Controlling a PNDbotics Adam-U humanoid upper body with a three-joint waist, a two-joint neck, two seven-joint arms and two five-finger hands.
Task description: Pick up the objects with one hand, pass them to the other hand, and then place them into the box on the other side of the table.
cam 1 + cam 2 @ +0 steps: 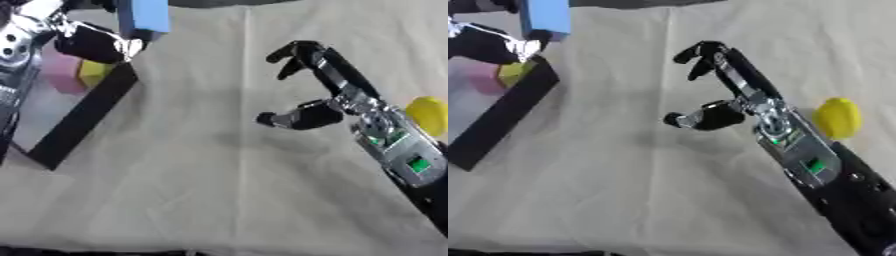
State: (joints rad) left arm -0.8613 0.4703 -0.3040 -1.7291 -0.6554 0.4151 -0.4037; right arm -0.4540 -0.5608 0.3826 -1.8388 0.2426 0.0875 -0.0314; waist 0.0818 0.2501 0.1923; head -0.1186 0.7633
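Rectangular light-blue block [144, 16]: held at upper left, above the black-walled box [83, 116], fingers of the left hand [96, 42] curled about it; pink and yellow pieces [92, 72] inside box; right hand [732, 95] over cloth-covered counter [201, 190], fingers spread, empty; round yellow object [838, 118] beside its forearm.

Showing black fingers and thumb on the right hand [728, 95], joined to a bright silver wrist joint. Carrying a silver-grey forearm plate with a small green marking, then running into a black arm casing. Showing a black left hand [92, 42] with shiny silver fittings and a silver forearm with round dark holes.
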